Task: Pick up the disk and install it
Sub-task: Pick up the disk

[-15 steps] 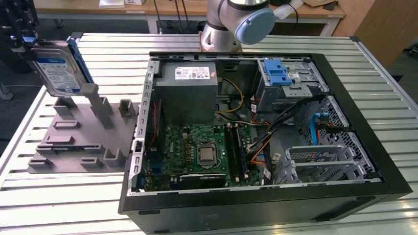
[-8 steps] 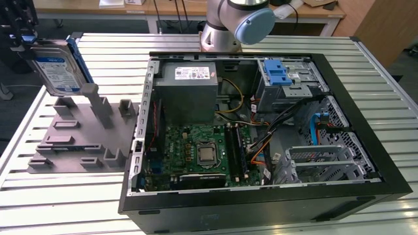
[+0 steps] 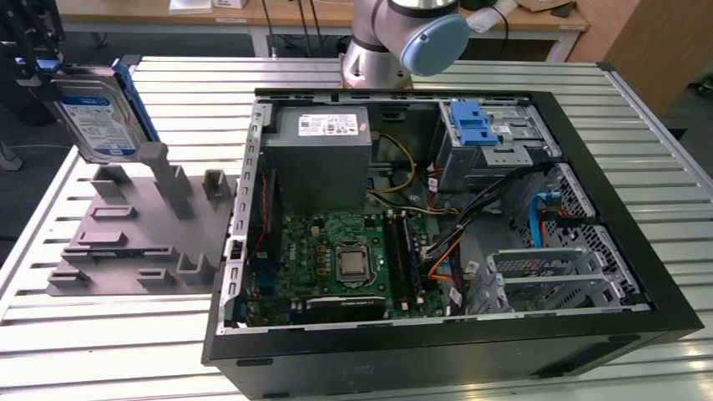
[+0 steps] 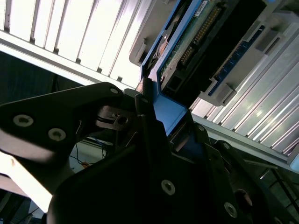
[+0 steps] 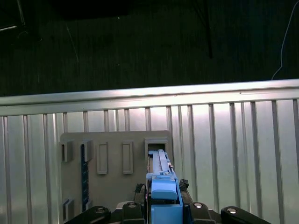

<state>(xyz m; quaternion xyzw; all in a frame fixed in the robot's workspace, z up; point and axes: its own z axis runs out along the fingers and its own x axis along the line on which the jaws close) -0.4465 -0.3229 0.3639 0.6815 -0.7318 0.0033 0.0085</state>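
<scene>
Pincer [image 5: 162, 188] grips the disk [image 3: 98, 117] by its blue bracket over the grey fixture [image 3: 123, 225] — best held upright and square, clear of the posts.

Slatted metal table [image 3: 657, 159], wooden desk [image 3: 290, 12] behind, dark floor [image 5: 140, 42]

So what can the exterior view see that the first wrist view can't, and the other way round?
Exterior view: the open computer case with its green board, and the disk's labelled flat face. First wrist view: the gripper shut on the disk's blue bracket, with the disk seen edge-on from above. Both: the disk, the grey holder and the slatted table.
</scene>
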